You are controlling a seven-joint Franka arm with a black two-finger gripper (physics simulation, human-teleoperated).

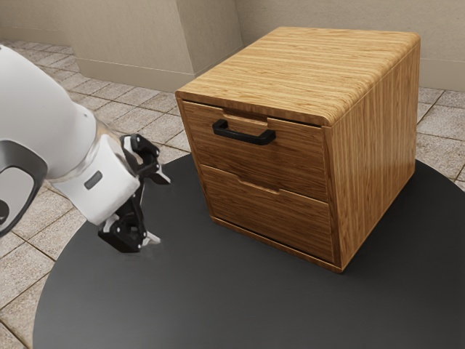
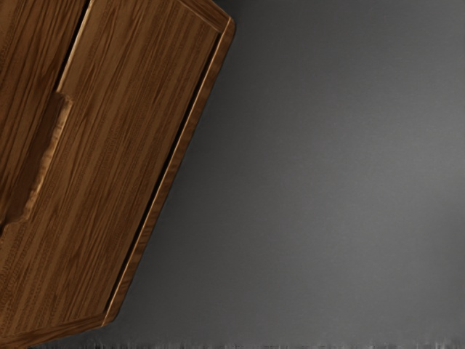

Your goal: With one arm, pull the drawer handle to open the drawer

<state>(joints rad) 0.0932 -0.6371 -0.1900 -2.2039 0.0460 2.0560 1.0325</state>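
Observation:
A wooden cabinet [image 1: 363, 145] with two drawers stands on a round black table [image 1: 218, 291]. The top drawer [image 1: 290, 156] carries a black bar handle [image 1: 243, 133] and sits flush with the cabinet front. The lower drawer [image 1: 269, 207] is also flush. My gripper [image 1: 156, 207] hovers low over the table toward the exterior view's left of the cabinet, pointing at it, open with nothing between its fingers. It stands well short of the handle and below it. The wrist view shows the lower drawer front [image 2: 109, 182] tilted, above the dark table [image 2: 327, 182].
The table's edge [image 1: 65, 269] curves close under my hand. Beyond it lies a tiled floor [image 1: 43, 218], with beige walls [image 1: 145, 36] behind. Open tabletop stretches in front of the cabinet.

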